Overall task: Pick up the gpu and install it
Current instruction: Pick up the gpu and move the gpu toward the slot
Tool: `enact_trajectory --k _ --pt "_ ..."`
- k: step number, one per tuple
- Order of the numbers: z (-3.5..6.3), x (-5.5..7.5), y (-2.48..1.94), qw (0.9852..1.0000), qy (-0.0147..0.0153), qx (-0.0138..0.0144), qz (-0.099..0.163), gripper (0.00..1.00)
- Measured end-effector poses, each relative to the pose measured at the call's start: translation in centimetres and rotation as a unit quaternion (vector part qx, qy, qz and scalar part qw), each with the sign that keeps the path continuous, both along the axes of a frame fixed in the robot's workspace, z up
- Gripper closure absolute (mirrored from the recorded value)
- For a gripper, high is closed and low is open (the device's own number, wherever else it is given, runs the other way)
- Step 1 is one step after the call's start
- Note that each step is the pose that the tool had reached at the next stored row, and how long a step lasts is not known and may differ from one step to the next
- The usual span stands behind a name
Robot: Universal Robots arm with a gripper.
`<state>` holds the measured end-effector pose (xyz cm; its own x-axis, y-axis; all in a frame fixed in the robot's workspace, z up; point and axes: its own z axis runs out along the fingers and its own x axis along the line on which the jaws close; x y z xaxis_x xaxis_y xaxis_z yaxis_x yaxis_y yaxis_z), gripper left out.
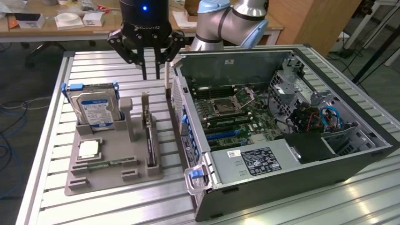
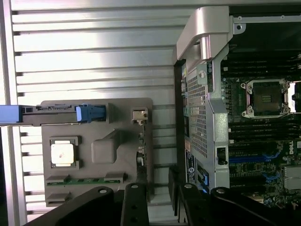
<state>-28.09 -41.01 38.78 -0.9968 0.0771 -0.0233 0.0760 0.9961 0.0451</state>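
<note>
A: Your black two-fingered pincer (image 1: 151, 77) hung high over the slatted aluminium table (image 1: 93, 65). Its slim fingers (image 1: 145, 70) were partly apart and held nothing.

B: Agreed. The gpu (image 1: 150, 140), a thin flat black card with a silvery end bracket, stood on its long edge in the grey moulded tray (image 1: 93, 185). It ran along the tray edge nearest the open dark-grey computer case (image 1: 312, 173). Your pincer was roughly above the card, well clear of the silver hard drive (image 1: 93, 110) with its blue-white label.

A: My worry was that thin card standing upright in a slot. Had you closed off-centre, I judge one finger would have tipped it or jammed it in the tray. The case wall sat just beside that tray edge, so the outer finger could have snagged there.

B: A tilted card would likely have missed its slot on the green motherboard (image 1: 250, 112), too.

A: The exterior view gave you the height above the card. The wrist view, looking straight down, gave you its narrow top edge, which ran toward one finger rather than midway between them.
</note>
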Motion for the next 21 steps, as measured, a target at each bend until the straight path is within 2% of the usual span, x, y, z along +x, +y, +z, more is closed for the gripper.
enact_trajectory --k 3,4,5,13,21 --pt "0.00 0.00 0.00 1.0000 0.0000 0.0000 0.000 0.59" --pt "0.00 0.00 0.00 1.0000 0.0000 0.0000 0.000 0.59" --pt "0.00 0.00 0.00 1.0000 0.0000 0.0000 0.000 0.53" --pt "-0.04 0.00 -0.08 1.0000 0.0000 0.0001 0.000 0.53" --pt "-0.16 0.00 -0.68 1.0000 0.0000 0.0000 0.000 0.53"
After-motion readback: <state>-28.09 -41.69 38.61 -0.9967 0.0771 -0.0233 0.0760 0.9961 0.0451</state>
